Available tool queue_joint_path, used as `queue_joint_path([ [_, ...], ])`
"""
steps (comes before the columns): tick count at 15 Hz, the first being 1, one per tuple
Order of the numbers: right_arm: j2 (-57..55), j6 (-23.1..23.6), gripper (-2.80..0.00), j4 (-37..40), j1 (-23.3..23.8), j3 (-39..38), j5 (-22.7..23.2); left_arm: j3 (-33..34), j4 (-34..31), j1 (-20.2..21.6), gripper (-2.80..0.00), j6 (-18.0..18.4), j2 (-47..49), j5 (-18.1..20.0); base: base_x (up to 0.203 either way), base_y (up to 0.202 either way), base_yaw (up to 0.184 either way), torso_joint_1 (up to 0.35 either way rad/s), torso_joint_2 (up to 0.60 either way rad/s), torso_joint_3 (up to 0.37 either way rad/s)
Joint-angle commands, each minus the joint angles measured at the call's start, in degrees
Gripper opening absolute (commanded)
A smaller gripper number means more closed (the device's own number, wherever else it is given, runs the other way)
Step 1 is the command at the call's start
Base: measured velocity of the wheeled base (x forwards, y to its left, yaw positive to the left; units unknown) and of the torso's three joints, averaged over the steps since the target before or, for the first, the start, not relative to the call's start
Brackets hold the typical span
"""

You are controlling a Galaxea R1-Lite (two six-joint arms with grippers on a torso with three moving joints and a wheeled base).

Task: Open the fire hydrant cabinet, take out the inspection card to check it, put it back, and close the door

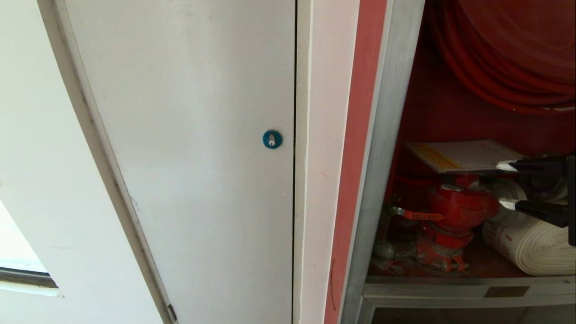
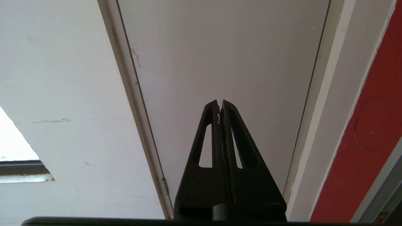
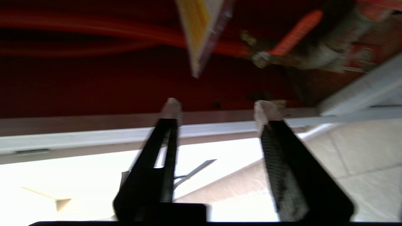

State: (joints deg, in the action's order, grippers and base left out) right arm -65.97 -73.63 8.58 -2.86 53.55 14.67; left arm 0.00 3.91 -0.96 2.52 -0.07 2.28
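Black fingers of the right gripper are seen at the 3 o'clock edge of the head view, spread apart with nothing held between them. One white fingertip is placed just beside the near corner of the inspection card; whether they touch cannot be told. The card is laid flat on top of the red valve inside the fire hydrant cabinet. A white rolled hose is found at 4 o'clock, and the red hose reel at 1 o'clock. A grey-white panel door with a blue round lock is seen toward 9 o'clock. The left gripper is pressed shut and pointed at that panel
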Motion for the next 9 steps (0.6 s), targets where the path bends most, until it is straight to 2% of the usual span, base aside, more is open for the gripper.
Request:
queue_joint_path([
  [1,-2.83,-0.92,0.0,-2.23,-0.04,-0.03,0.07,1.58,0.05,0.0,-2.8,-0.04,0.07,0.01,0.0,0.0,0.0,0.0,0.0,0.0],
  [9,-12.3,-1.3,0.0,-9.76,-3.56,1.1,-0.53,1.58,0.05,0.0,-2.8,0.03,0.07,0.01,0.0,0.0,0.0,0.0,0.0,0.0],
])
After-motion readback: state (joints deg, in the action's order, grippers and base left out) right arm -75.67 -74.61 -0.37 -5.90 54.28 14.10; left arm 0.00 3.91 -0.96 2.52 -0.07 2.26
